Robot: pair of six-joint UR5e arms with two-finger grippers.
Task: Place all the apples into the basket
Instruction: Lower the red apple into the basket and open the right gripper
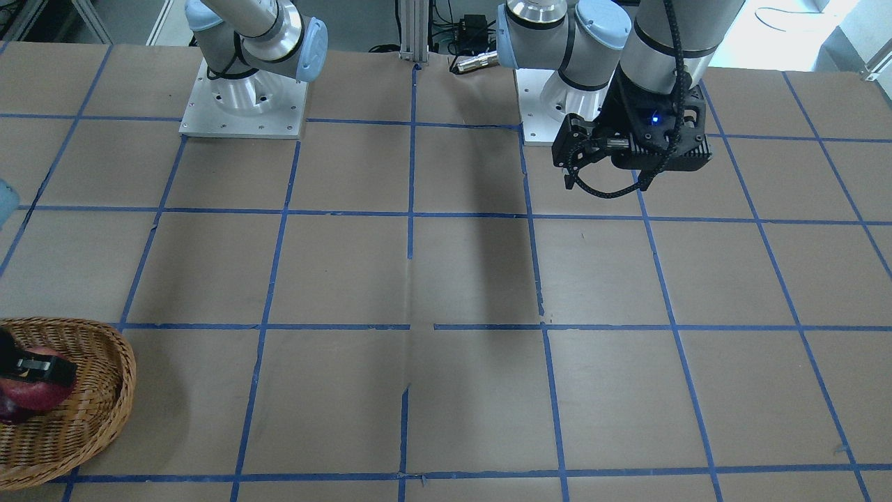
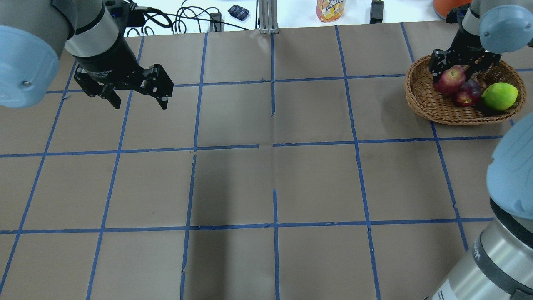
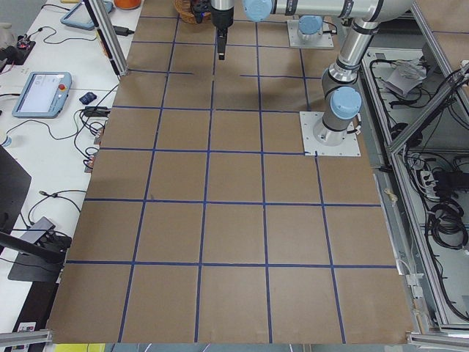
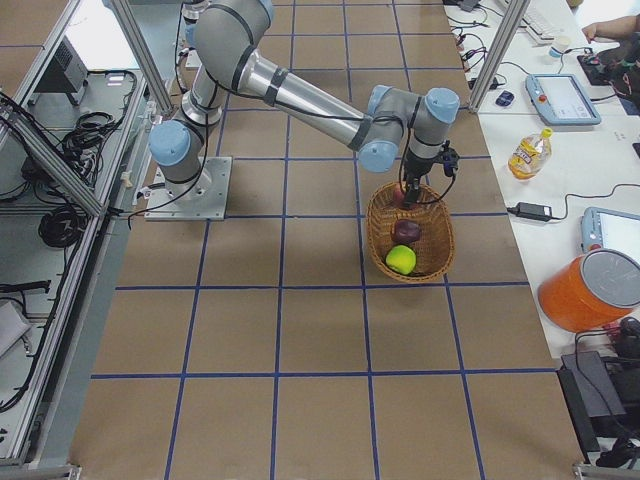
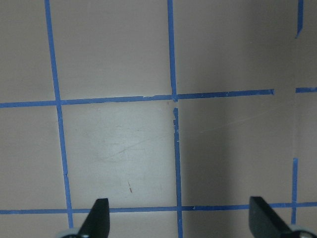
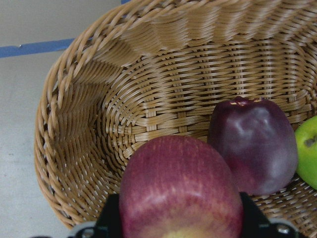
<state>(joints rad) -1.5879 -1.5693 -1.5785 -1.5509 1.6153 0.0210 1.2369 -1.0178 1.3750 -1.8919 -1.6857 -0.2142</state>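
The wicker basket (image 2: 417, 101) sits at the far right of the table. In it lie a maroon apple (image 2: 467, 94) and a yellow-green apple (image 2: 499, 96). A red apple (image 2: 449, 79) is against the maroon one, at the basket's left end. My right gripper (image 2: 456, 70) reaches down into the basket, shut on the red apple (image 6: 181, 193), with a finger pressed to each side. The wrist view shows the maroon apple (image 6: 250, 144) just behind it and the green apple (image 6: 308, 151) at the edge. My left gripper (image 2: 139, 103) hangs open and empty over the far-left table.
Brown paper with a blue tape grid covers the table (image 2: 275, 175). Both arm bases (image 1: 242, 104) stand on metal plates at the robot's edge. Beyond the far edge lie cables and a drink bottle (image 2: 330, 9). An orange container (image 4: 585, 290) stands on the side bench.
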